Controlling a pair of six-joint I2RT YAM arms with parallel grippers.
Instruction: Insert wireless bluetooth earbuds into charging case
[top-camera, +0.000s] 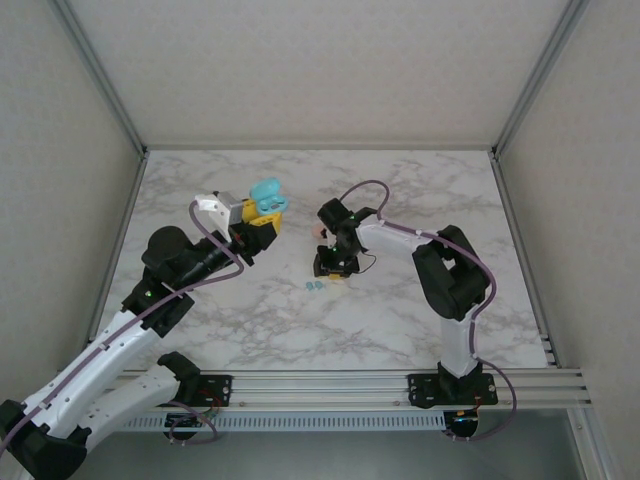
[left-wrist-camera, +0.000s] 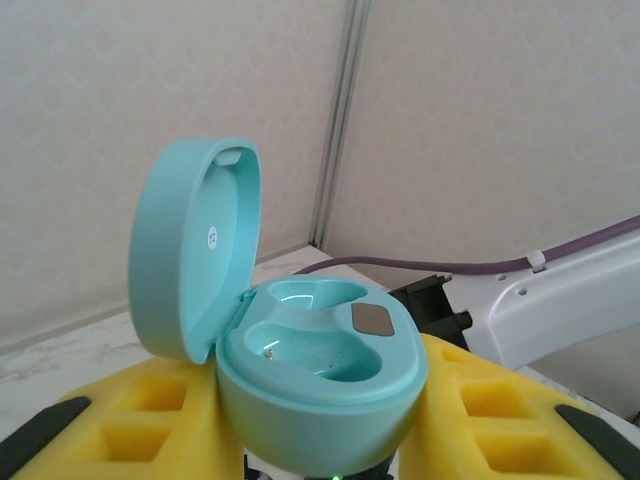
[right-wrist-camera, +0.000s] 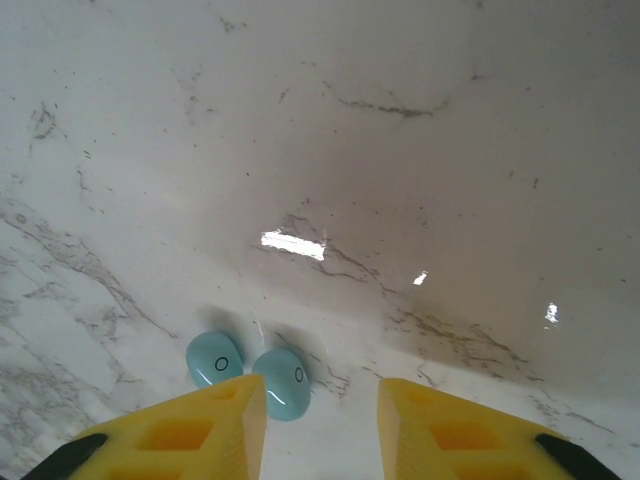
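Left gripper: clamped on one open teal charging case, wells empty in wrist view. Right gripper: jaws apart, empty, just beside two teal earbuds on table.

Light is bright, soft and even in all three views, falling from above. In the top view the marble table is evenly lit and the arms throw only faint, blurred shadows beneath them; the earbuds are pale specks, too small for detail. In the left wrist view the open teal case is sharp, with glossy highlights along its inner rim, while the left arm's yellow fingers at the bottom edge look slightly soft. In the right wrist view the table carries small white glare patches and a broad dull grey patch; the earbuds cast soft shadows.
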